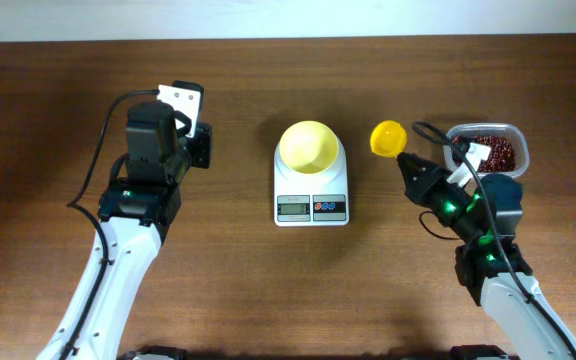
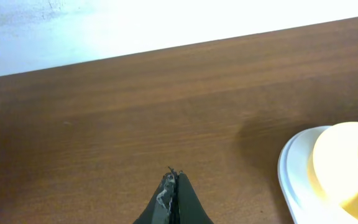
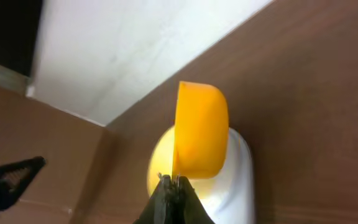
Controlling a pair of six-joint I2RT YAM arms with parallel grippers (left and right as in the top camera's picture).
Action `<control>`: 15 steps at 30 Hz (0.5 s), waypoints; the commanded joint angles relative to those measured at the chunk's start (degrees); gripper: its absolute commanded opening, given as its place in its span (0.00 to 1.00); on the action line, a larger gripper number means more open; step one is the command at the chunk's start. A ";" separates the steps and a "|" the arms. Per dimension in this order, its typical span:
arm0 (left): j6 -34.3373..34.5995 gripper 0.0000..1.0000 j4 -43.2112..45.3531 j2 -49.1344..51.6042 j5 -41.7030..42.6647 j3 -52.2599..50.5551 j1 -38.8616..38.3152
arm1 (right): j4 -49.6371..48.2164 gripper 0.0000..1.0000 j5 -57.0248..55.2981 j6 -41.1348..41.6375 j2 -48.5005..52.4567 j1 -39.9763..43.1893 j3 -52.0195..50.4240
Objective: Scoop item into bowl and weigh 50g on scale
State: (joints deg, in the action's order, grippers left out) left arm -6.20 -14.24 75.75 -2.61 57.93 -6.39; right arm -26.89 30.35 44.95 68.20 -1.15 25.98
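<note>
Since the scoop (image 1: 387,137) shows plain yellow from overhead, with no beans (image 1: 496,152) seen in it, I judge the step in hand to be loading.

- Right gripper (image 3: 173,182) is pinched onto the scoop's handle. It holds the cup above the table (image 1: 228,290), between the scale (image 1: 311,207) and the clear tub (image 1: 515,133).
- All the beans lie in the tub at the far right, just beside the right arm.
- Bowl (image 1: 309,146) sits on the scale's platform and looks empty.

To do it well: take the cup over to the tub, dig shallow and level it before lifting. Carry it slowly and tip over the bowl's middle. Add in small amounts as the reading nears 50 g (display too small to read here).

Left gripper (image 2: 173,183) has its fingers pressed together on nothing. It sits well left of the scale, out of the way.

Obstacles:
- A black cable (image 1: 430,130) on the right arm loops close to the tub's rim.
- The tub's near wall could catch the cup on entry.
</note>
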 commanded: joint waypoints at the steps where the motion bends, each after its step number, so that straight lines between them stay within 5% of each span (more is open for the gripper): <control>1: 0.76 0.01 -0.17 -0.44 1.64 0.28 0.17 | -1.38 0.04 6.64 1.20 0.09 0.42 0.31; 6: 0.74 0.28 -2.45 -0.46 2.84 0.28 0.17 | -0.83 0.04 8.26 1.16 0.09 0.42 0.28; 7: 0.74 0.43 -3.56 -0.46 2.84 0.28 0.17 | -0.79 0.04 8.26 1.16 0.09 0.42 0.28; 9: 0.74 0.93 -6.34 -0.46 2.82 0.28 0.17 | -0.70 0.04 8.26 1.16 0.09 0.42 0.28; 10: 0.74 0.99 -7.02 -0.46 2.84 0.28 0.17 | -0.28 0.04 8.26 1.16 0.11 0.42 0.28; 15: 0.74 0.99 -8.28 -1.70 2.84 0.28 0.17 | 0.52 0.04 8.37 0.96 0.09 0.42 0.28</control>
State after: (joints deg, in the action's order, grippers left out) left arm -5.34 -22.06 75.72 -0.43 57.95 -6.39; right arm -26.35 37.65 46.33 68.20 -1.15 25.98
